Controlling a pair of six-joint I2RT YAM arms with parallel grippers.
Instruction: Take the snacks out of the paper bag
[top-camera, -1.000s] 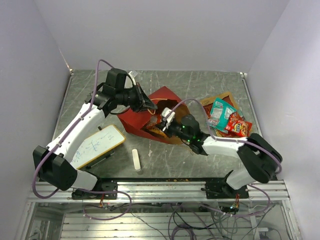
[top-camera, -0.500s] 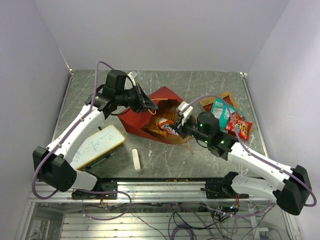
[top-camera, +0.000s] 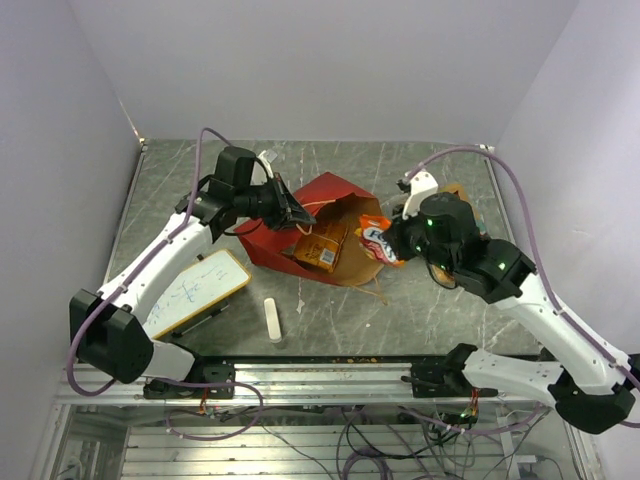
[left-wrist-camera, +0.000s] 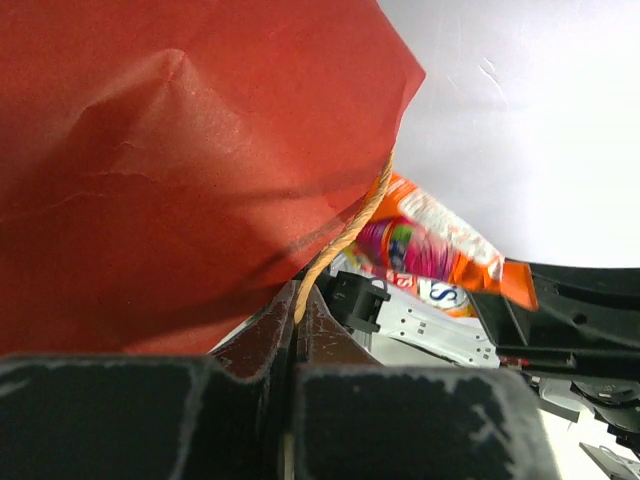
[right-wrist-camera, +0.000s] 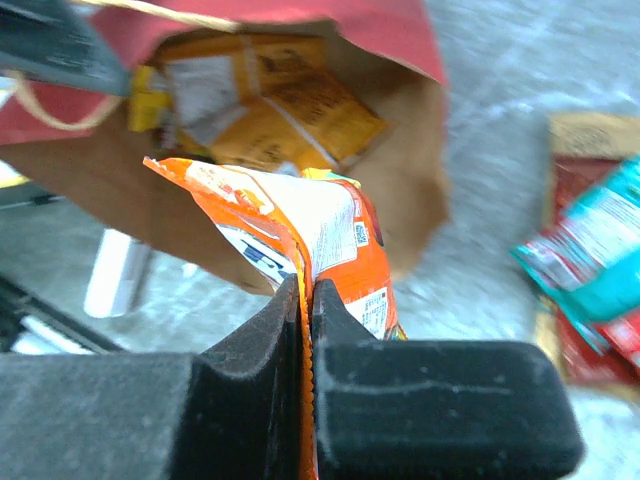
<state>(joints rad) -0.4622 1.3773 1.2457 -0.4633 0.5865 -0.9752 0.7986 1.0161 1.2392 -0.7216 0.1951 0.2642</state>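
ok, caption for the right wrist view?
Right jaws shut on an orange packet before the open paper bag; yellow packets inside.

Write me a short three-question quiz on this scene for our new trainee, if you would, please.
1. True or false: the right gripper is shut on an orange packet.
2. The left gripper is: A wide open; B shut on the paper bag; C out of view.
3. Short answer: what lies inside the bag?
Key: 1 true; 2 B; 3 more packets, yellow and orange.
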